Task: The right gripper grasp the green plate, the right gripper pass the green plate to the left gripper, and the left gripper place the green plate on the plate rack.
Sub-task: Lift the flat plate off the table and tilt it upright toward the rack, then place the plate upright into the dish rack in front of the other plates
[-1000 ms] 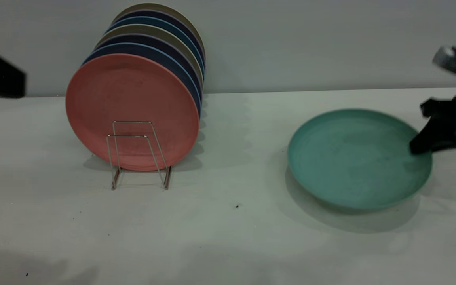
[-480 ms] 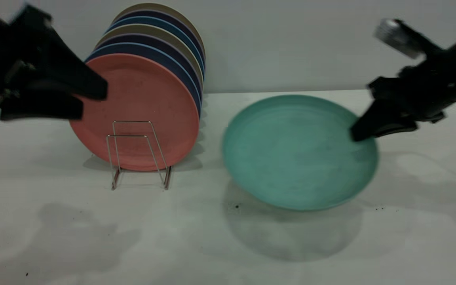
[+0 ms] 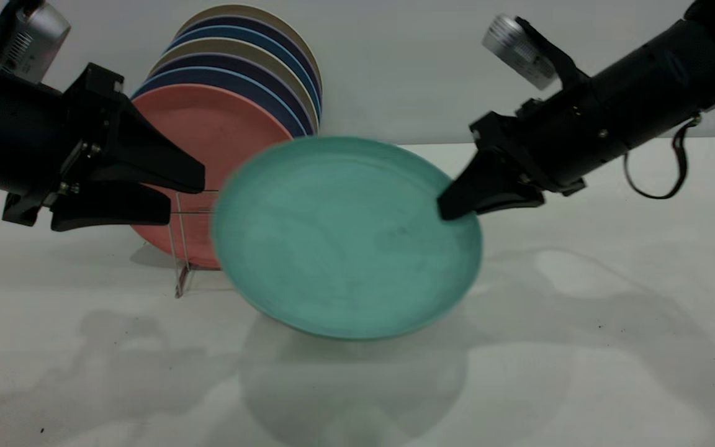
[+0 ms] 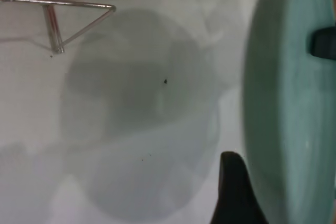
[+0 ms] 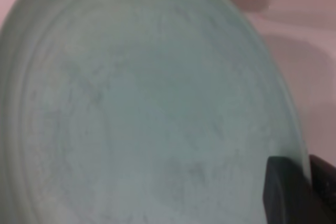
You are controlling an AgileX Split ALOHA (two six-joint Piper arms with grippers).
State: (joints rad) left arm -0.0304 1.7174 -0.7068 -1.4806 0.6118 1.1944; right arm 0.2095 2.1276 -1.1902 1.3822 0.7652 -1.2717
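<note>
Exterior view: my right gripper point(image 3: 450, 208) clenched the green plate point(image 3: 345, 239) mid-frame, lifted off the table, while my left gripper point(image 3: 180, 195) gaped at centre-left.

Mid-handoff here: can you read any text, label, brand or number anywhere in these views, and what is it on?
No text can be read in any view.
The pale box on top of the left gripper: only a ribbed pattern shows, no legible letters.
The silver cylinder above the right gripper: no marking can be made out.
The green plate, the rack's plates and the table: plain, no print or signs.
</note>
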